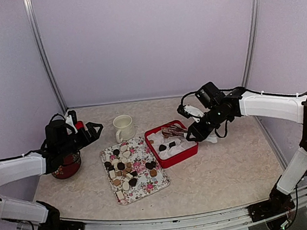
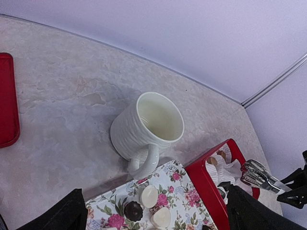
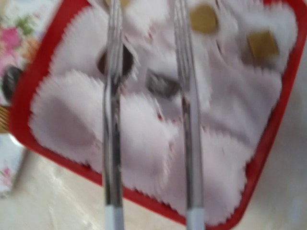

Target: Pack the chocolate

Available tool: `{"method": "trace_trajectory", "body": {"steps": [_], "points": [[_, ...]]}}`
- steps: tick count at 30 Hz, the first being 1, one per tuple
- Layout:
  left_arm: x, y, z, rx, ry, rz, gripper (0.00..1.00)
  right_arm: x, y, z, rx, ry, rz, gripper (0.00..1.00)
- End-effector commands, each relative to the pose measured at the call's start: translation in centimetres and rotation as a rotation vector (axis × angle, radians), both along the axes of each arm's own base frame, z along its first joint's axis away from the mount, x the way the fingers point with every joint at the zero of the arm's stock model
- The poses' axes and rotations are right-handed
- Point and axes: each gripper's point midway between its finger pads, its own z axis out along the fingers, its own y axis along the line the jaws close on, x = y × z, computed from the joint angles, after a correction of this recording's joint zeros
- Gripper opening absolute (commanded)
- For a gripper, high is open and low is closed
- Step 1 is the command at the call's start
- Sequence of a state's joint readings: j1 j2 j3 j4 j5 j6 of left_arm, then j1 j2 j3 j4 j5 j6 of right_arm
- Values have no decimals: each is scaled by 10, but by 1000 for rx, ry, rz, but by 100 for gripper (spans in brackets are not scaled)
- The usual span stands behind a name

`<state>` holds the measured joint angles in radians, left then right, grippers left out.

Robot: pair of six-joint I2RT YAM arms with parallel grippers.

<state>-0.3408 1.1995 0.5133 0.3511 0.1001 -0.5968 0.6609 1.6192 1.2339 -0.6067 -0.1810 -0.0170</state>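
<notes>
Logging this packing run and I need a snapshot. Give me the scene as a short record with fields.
tray: floral, holds most chocolates
box: red, lined with white liners, a few chocolates inside
mug: cream, looks empty, by the tray's far edge
left gripper: jaws open, empty
right gripper: holds tongs over the box, prongs apart

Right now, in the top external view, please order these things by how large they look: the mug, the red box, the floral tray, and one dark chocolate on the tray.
1. floral tray
2. red box
3. mug
4. dark chocolate
</notes>
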Motion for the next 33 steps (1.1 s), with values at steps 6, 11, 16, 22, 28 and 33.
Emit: {"method": "trace_trajectory", "body": {"steps": [6,11,16,22,28,33], "points": [[-1,2,12,-3,-35,1,99,-38,61,52,76,-97,234,38],[-3,2,12,-6,-35,-1,99,-70,89,41,76,-57,344,38],[-4,2,13,-8,-38,0,99,-103,105,22,50,-15,430,38],[-4,3,14,-8,-41,1,99,-135,111,4,44,36,483,38],[-2,1,15,-11,-41,-4,99,-153,107,-15,21,70,512,39],[-1,0,15,-16,-39,-5,99,-152,107,-34,-17,71,504,39]]}}
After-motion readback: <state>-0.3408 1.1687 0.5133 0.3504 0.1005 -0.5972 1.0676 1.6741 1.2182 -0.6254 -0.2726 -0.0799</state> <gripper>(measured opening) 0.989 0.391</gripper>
